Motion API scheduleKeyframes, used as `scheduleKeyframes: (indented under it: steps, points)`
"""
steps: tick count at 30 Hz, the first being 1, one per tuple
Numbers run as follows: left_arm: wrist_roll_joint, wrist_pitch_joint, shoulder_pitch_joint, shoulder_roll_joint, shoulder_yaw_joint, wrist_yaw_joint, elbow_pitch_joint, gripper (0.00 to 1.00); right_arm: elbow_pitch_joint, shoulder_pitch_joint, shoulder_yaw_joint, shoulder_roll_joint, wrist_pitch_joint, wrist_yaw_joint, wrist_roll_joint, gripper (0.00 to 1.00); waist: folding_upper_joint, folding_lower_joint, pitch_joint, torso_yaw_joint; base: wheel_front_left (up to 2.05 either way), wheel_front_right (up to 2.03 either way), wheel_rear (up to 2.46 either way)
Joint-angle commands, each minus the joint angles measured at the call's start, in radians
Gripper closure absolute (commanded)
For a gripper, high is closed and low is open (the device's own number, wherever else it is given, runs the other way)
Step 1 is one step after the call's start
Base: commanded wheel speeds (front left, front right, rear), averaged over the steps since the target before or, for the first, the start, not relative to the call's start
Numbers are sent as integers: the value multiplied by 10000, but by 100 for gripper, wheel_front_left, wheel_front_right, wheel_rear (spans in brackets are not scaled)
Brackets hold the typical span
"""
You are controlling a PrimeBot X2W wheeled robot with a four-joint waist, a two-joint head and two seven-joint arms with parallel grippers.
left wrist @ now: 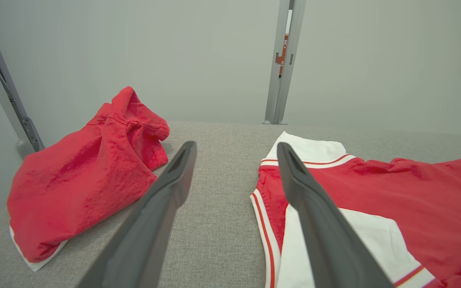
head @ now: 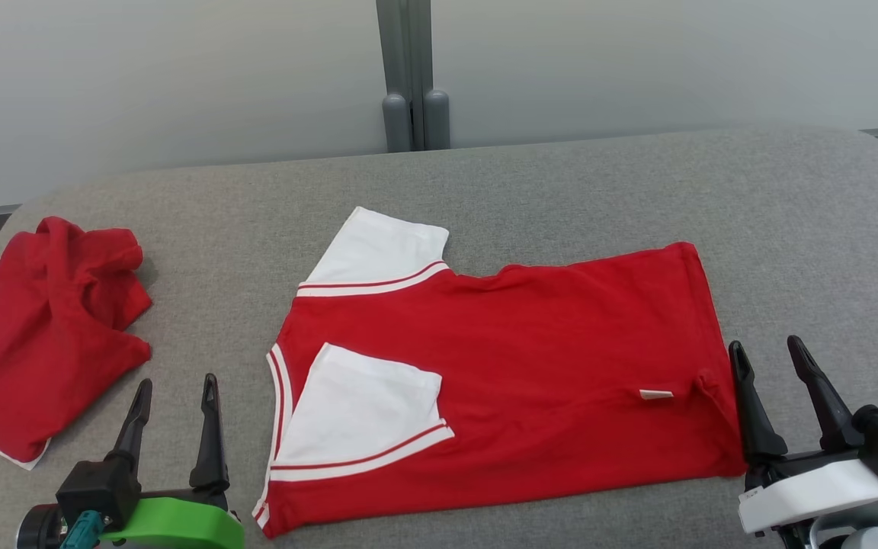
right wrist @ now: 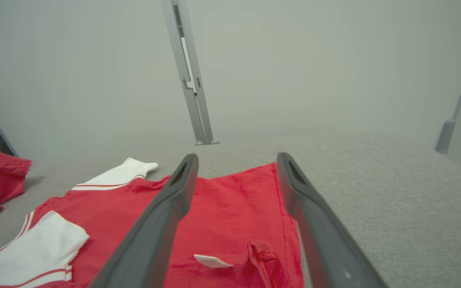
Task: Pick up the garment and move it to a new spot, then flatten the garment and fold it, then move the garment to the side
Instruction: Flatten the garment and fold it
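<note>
Across the middle of the grey tabletop (head: 561, 191), near its front edge, lies the red-and-white garment (head: 530, 366) (soft, light, probably limp), likely best pinched at hem and shoulder corners by the left pincer (head: 177, 381) and right pincer (head: 767, 345), both spread, empty.

No text is legible (the white tag (head: 655, 394) on the garment (head: 530, 343) looks blank).

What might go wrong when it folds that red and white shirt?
The hem corner near the open right gripper is bunched; a pinch might catch only one layer, so the fold goes crooked. The white sleeve lies folded over the shirt and may flop out when lifted. The crumpled red garment sits close to the open left gripper, which could snag it.
</note>
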State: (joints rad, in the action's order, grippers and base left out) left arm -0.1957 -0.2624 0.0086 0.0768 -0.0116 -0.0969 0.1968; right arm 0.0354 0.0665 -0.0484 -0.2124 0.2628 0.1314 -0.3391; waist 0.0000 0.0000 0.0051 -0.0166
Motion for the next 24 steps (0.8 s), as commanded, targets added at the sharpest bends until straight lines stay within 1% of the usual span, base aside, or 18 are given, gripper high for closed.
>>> scheduleKeyframes:
  steps: [1, 11, 15, 21, 24]
  points:
    - [41, -32, -58, 40, -47, -67, 28, 0, 63, 31, -30, -5, 29, -12, 90, 0, 0, 0, -17, 20, 0, 0, 0]
    - [110, -33, -81, 21, -151, -186, 231, 0, 348, -51, -156, -11, 29, -14, 124, 0, 0, 0, -110, 33, 0, 0, 0]
    - [67, -33, -203, 22, -95, -248, 438, 0, 483, -309, -211, -88, 29, -14, 98, 0, 0, 0, -89, -29, 0, 0, 0]
    - [382, -33, -1379, 557, 367, -297, 749, 0, 873, -1203, -343, -391, 28, -14, 23, 0, 0, 0, 26, -122, 0, 0, 0]
    - [482, 161, -2581, 982, 765, -334, 952, 0, 1279, -2018, -601, -791, 30, -14, 11, 0, 0, 0, 292, -211, 0, 0, 0]
